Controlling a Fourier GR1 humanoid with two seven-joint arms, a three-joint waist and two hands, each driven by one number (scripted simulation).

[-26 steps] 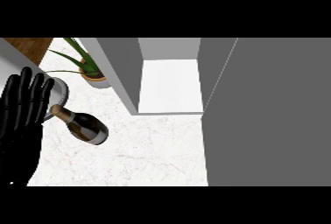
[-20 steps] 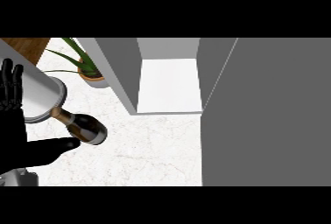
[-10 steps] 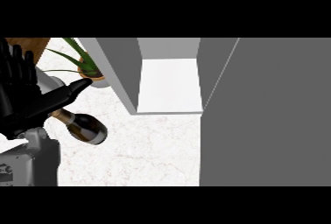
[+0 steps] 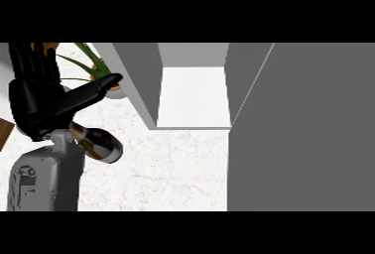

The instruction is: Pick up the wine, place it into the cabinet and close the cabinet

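The wine bottle stands upright on the white marble counter, dark with a pale band near its base. Its neck end is hidden under my left hand and grey forearm. That hand hovers over the bottle at the view's left, fingers straight and pointing away, thumb stretched out to the right; it is open and not curled round the bottle. The cabinet stands open at the back, showing a white shelf. Its grey door fills the right side.
A potted plant with long green leaves stands at the back left, just beyond my thumb and beside the cabinet's grey left wall. A brown wooden edge shows at the far left.
My left hand has moved forward and slightly right over the bottle, bringing the grey forearm into view and covering the bottle's neck. The bottle has stayed in place.
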